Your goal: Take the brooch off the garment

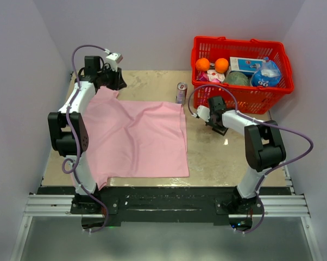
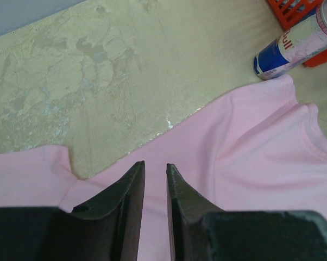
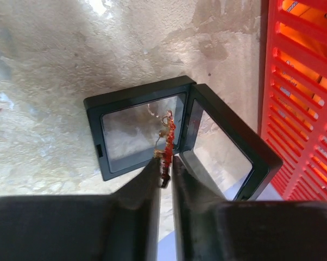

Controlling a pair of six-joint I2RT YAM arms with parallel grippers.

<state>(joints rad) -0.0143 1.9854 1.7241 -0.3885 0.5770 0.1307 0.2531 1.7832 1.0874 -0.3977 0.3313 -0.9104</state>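
Pinched in the right gripper's (image 3: 164,164) black jaws, a tiny red-gold irregular brooch (image 3: 168,128) is held over an open black hinged case (image 3: 132,97). Left gripper (image 2: 155,166) jaws are parted slightly above the pink fabric garment (image 2: 250,147).

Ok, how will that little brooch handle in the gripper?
The brooch looks tiny and thin, so probably light and easily dropped. The right gripper pinches only its near end, so it may swing or twist. Its irregular shape could snag on the open black case.
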